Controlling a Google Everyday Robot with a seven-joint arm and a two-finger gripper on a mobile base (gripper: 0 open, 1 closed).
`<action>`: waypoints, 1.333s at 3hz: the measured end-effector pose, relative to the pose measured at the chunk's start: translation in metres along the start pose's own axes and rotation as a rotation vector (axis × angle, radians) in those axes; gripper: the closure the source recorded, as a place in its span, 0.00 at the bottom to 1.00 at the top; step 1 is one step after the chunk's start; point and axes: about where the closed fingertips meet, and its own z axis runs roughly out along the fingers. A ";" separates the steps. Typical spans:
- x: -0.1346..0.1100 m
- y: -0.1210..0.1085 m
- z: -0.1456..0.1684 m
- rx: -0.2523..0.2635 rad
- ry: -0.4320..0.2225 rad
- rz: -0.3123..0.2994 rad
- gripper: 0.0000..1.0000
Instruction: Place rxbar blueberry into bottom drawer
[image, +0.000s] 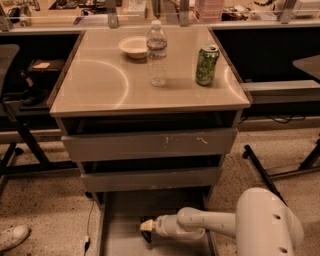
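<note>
The bottom drawer is pulled out at floor level under the cabinet, with its flat grey floor showing. My gripper reaches into it from the right, low over the floor near the drawer's middle. A small dark shape, the rxbar blueberry, shows right at the gripper's tip; most of it is hidden by the gripper and shadow. I cannot tell whether it rests on the drawer floor or is held.
Two shallower grey drawers stand slightly open above. On the tabletop are a green soda can, a water bottle and a white bowl. A shoe is at the lower left, and chair legs at the right.
</note>
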 end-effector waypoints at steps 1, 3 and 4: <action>-0.001 -0.001 0.002 0.002 0.001 0.001 0.83; -0.001 -0.001 0.003 0.002 0.001 0.001 0.37; -0.001 -0.001 0.003 0.002 0.001 0.001 0.13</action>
